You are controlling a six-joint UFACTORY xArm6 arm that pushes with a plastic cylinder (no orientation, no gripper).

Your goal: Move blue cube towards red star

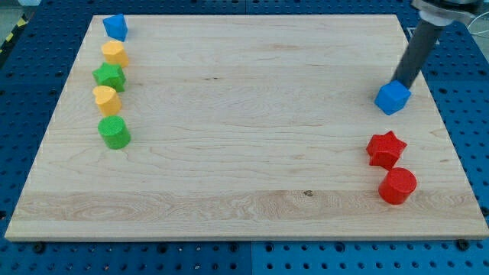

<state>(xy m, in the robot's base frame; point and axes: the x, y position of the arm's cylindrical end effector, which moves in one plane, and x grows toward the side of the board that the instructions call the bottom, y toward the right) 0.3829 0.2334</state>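
The blue cube (393, 98) sits near the view's right edge of the wooden board (244, 114). The red star (386, 148) lies below it, a short gap apart. My tip (398, 82) rests right at the cube's top edge, on the side away from the star. The dark rod rises up and to the right out of the view.
A red cylinder (397, 186) sits just below the red star. Down the view's left side stand a second blue block (115, 27), a yellow block (114, 53), a green star (109, 76), another yellow block (105, 99) and a green cylinder (114, 132).
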